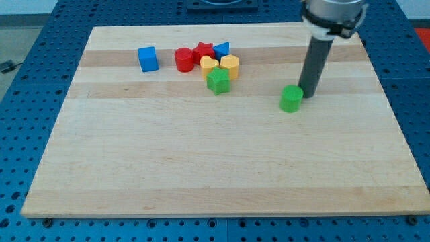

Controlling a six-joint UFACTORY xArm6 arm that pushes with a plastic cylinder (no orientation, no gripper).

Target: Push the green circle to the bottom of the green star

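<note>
The green circle (291,99) sits on the wooden board right of centre. The green star (218,81) lies to its left and slightly higher, at the lower edge of a cluster of blocks. My tip (308,97) stands just to the right of the green circle, touching or nearly touching its right side. The dark rod rises from the tip toward the view's top.
Above the green star lie a yellow heart (209,65), a yellow hexagon (230,66), a red cylinder (183,59), a red star (203,50) and a blue triangle (222,48). A blue cube (148,58) stands further left. The board's edge (222,214) runs along the bottom.
</note>
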